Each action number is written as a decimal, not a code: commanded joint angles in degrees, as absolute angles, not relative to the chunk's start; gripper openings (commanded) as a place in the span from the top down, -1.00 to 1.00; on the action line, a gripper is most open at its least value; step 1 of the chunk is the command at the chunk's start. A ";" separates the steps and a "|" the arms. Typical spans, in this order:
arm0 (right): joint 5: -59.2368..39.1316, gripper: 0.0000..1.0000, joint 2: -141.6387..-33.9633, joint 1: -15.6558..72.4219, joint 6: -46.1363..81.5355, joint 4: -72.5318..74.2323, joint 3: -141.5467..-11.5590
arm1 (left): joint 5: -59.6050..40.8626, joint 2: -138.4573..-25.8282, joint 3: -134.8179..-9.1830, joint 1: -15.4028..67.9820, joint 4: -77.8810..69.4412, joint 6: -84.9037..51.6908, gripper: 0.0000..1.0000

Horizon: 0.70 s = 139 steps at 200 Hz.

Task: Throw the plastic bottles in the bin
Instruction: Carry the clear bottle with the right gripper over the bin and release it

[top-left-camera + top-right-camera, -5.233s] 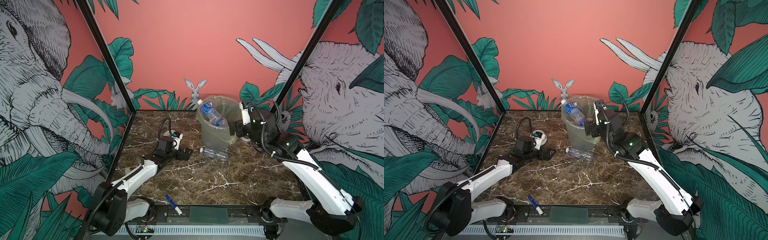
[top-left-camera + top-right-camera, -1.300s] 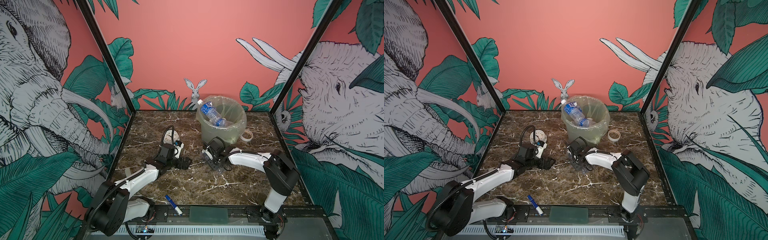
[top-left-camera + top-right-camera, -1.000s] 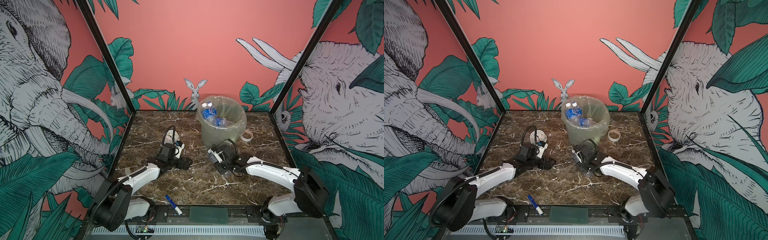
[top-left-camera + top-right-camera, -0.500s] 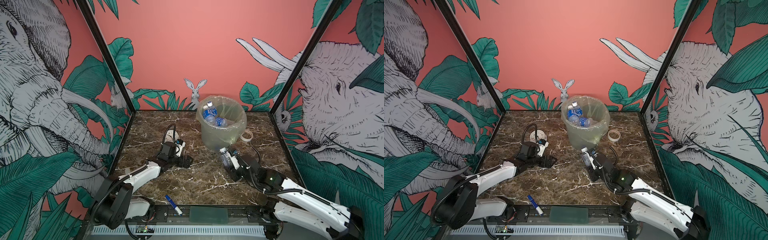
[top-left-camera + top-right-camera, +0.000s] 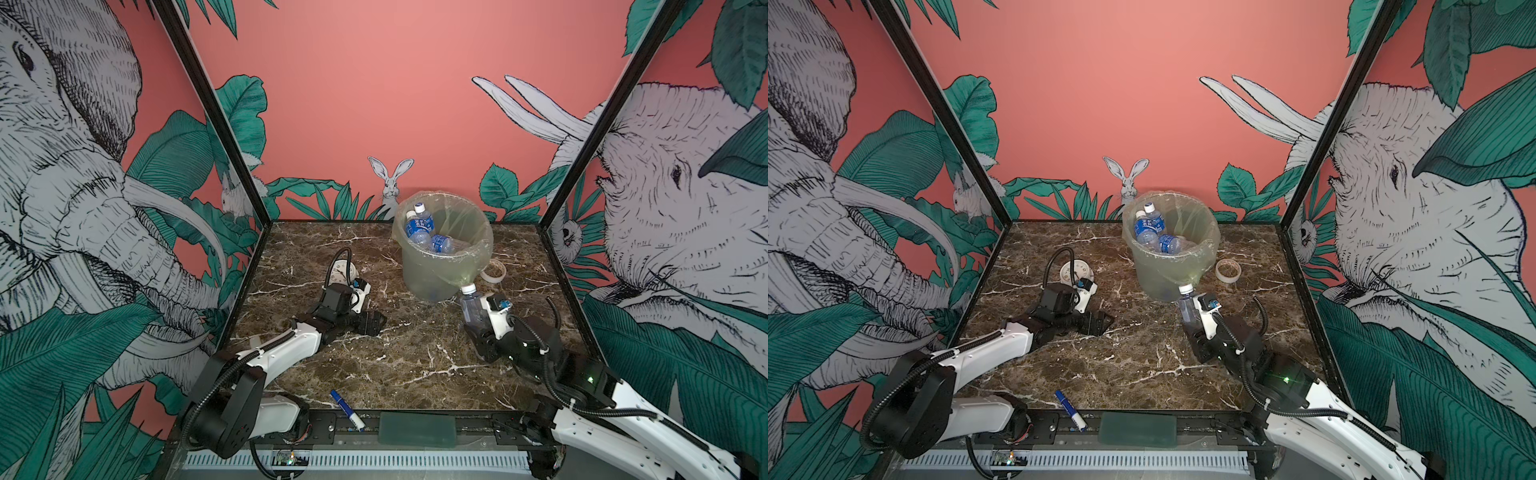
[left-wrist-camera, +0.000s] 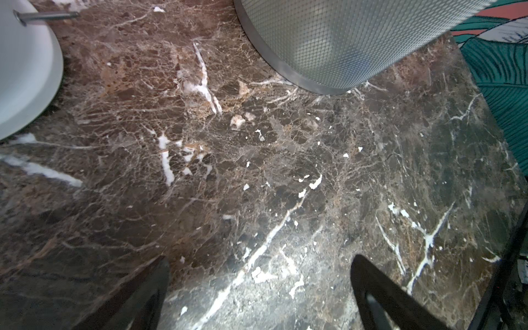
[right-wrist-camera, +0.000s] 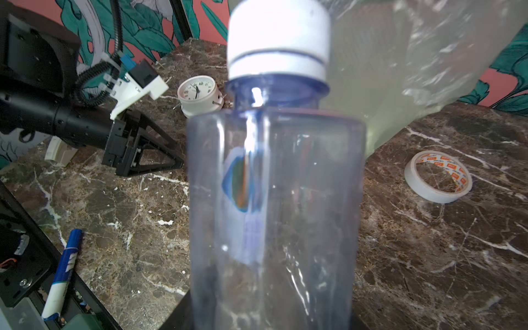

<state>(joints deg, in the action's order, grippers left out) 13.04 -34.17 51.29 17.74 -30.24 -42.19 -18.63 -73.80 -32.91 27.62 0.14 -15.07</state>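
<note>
The bin (image 5: 485, 253) (image 5: 1212, 245) stands at the back of the marble table, lined with a translucent bag. Three blue-labelled plastic bottles (image 5: 419, 227) (image 5: 1147, 226) rest inside it. My right gripper (image 5: 476, 322) (image 5: 1192, 323) (image 7: 268, 317) is shut on the lower body of another clear bottle (image 5: 471, 303) (image 5: 1187, 305) (image 7: 274, 185). It holds the bottle upright, white cap up, just in front of the bin's right side. My left gripper (image 5: 374, 322) (image 5: 1100, 324) (image 6: 260, 263) stands open and empty low over the table, left of the bin wall (image 6: 343, 43).
A white round clock (image 5: 343, 272) (image 5: 1075, 272) (image 7: 198, 93) lies behind the left wrist. A tape roll (image 5: 493, 272) (image 5: 1228, 271) (image 7: 438, 177) sits right of the bin. A blue-capped marker pen (image 5: 347, 409) (image 5: 1070, 409) (image 7: 63, 271) lies at the front edge. Printed walls enclose three sides.
My right arm has carried the bottle from the table in front of the bin rightward and stood it upright. A bottle leaning on the bin's rim has settled inside. The left arm barely moved.
</note>
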 commanded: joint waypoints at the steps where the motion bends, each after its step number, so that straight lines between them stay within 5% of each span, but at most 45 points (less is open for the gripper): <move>1: 17.35 -0.01 -34.57 51.59 17.31 -29.65 -46.28 | -18.98 -72.24 -34.09 27.78 0.67 -14.06 -0.99; 45: 23.57 0.04 -43.46 51.50 14.57 -28.69 -58.53 | -19.10 -71.85 -34.10 27.77 1.00 -13.62 -0.99; 97: 21.79 0.03 -70.16 43.06 9.75 -28.27 -86.29 | -19.20 -70.09 -33.59 27.77 1.74 -14.10 -0.99; 109: 21.14 -0.21 -78.04 39.85 9.42 -30.40 -94.17 | -19.34 -69.56 -33.41 27.77 2.13 -14.15 -0.99; 129: 23.43 -0.93 -87.80 37.18 8.46 -32.67 -104.23 | -18.99 -68.40 -33.31 27.82 3.59 -13.80 -0.99; 139: 24.49 -0.97 -90.64 35.89 9.05 -34.15 -107.63 | -18.93 -67.71 -32.89 27.77 3.76 -13.88 -0.99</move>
<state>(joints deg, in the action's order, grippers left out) 22.15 -84.77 38.39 10.00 -30.33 -101.03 -18.63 -70.32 -32.91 27.62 1.52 -14.35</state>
